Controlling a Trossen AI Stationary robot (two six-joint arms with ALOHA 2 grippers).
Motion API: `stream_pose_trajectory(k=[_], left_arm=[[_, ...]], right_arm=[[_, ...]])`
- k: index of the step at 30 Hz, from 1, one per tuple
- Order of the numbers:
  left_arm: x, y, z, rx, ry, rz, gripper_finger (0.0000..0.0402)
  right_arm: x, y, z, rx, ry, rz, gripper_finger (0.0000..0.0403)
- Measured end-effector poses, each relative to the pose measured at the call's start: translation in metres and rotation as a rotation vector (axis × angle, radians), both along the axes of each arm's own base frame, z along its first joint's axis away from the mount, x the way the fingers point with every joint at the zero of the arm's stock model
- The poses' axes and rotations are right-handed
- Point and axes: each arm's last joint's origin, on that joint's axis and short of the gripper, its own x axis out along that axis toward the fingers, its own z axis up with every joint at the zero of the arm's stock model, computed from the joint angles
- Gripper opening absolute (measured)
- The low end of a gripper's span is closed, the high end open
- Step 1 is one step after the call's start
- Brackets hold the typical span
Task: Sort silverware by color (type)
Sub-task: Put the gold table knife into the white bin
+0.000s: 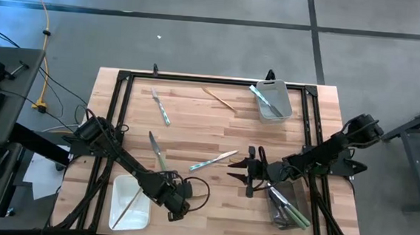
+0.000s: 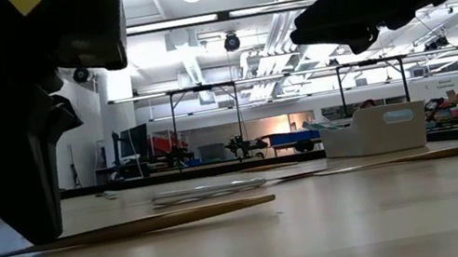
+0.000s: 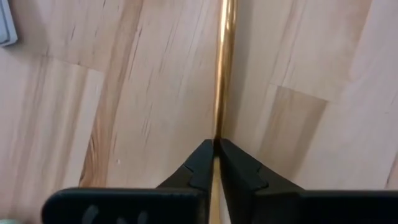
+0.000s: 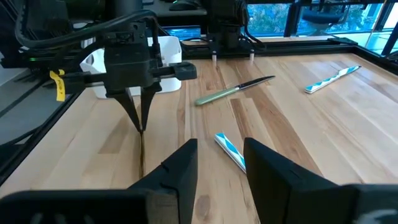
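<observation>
Two arms are working the wooden table (image 1: 217, 125): the left gripper (image 3: 215, 149) is pinching a gold utensil (image 3: 222, 68) at the near edge, fingers clamped on its slim handle, its tip touching the wood just beside the white tray (image 1: 126, 200). The right gripper (image 4: 217, 163) is hovering mid-table with jaws partly open, a blue-handled piece (image 4: 230, 149) lying just ahead of it and a green-handled knife (image 4: 233, 91) resting farther on.

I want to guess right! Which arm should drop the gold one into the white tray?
Left. The left gripper is shut on the gold piece, close beside the white tray. The right gripper is open, empty and farther away.
</observation>
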Motion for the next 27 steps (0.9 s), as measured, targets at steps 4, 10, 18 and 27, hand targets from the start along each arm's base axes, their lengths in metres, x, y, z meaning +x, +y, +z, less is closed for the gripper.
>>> stream_pose_trajectory(k=[4, 10, 18, 27], left_arm=[[0.007, 0.003, 0.004, 0.015, -0.02, -0.013, 0.0052], [0.034, 0.012, 0.014, -0.034, -0.19, -0.03, 0.0085], [0.056, 0.034, 0.015, -0.021, -0.294, -0.004, 0.0111], [0.061, 0.036, -0.013, -0.005, -0.222, 0.012, 0.0118]], right_arm=[[0.0, 0.0, 0.0, 0.0, 0.0, 0.0, 0.0117], [0.0, 0.0, 0.0, 0.0, 0.0, 0.0, 0.0117], [0.0, 0.0, 0.0, -0.009, 0.0, 0.002, 0.0117], [0.0, 0.0, 0.0, -0.023, 0.005, 0.005, 0.0117]])
